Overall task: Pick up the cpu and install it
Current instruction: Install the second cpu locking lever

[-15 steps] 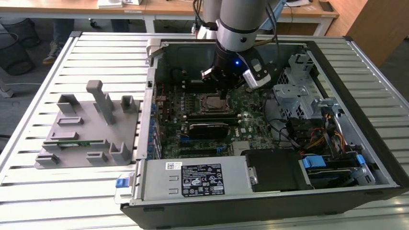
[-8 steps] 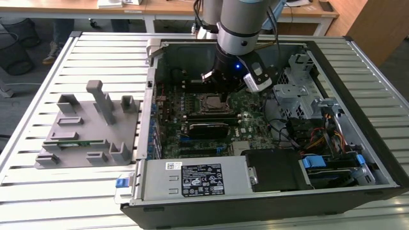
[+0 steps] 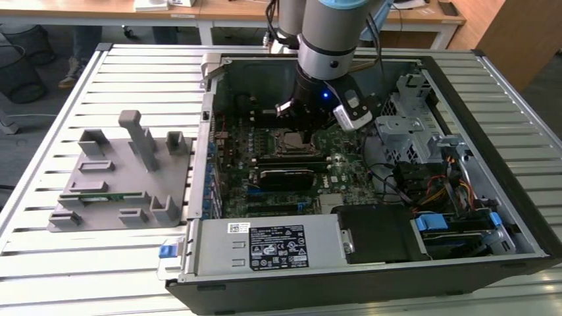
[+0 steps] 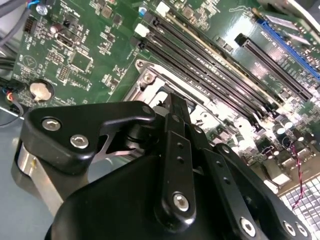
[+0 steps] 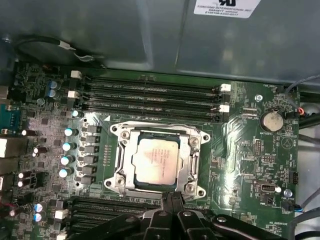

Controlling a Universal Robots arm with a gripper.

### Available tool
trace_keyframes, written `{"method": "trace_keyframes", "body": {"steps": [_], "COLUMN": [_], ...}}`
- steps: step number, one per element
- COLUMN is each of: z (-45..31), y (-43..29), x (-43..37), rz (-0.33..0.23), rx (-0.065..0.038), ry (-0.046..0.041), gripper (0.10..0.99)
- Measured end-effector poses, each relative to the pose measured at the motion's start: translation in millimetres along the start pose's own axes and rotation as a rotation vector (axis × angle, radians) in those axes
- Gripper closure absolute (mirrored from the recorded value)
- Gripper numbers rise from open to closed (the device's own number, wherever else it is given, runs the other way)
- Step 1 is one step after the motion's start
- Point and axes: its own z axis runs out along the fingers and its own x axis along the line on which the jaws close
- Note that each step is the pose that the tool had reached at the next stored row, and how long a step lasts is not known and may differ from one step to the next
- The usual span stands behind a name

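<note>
Hanging over the open computer case in the exterior view, the arm reaches down toward the motherboard, with the gripper just above the socket; a grey fixture lies on the slatted table at the exterior view's left, with a green memory stick resting in it. In the second wrist view, the gripper's black fingers stand pressed together with nothing between them, above the metal socket frame and beside the long memory slots. In the first wrist view, the cpu lies flat in the socket, inside the metal frame, with the closed, empty fingertips just beside the frame's edge and apart from the chip.
</note>
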Motion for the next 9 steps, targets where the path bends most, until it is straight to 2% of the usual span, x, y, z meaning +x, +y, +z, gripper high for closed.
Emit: {"method": "trace_keyframes", "body": {"steps": [4, 9], "z": [0.1, -0.4], "y": [-1.3, -7.6], "x": [4.9, 6.5], "rz": [0.0, 0.0], "rx": [0.0, 0.0], "ry": [0.0, 0.0], "gripper": [0.976, 0.976]}}
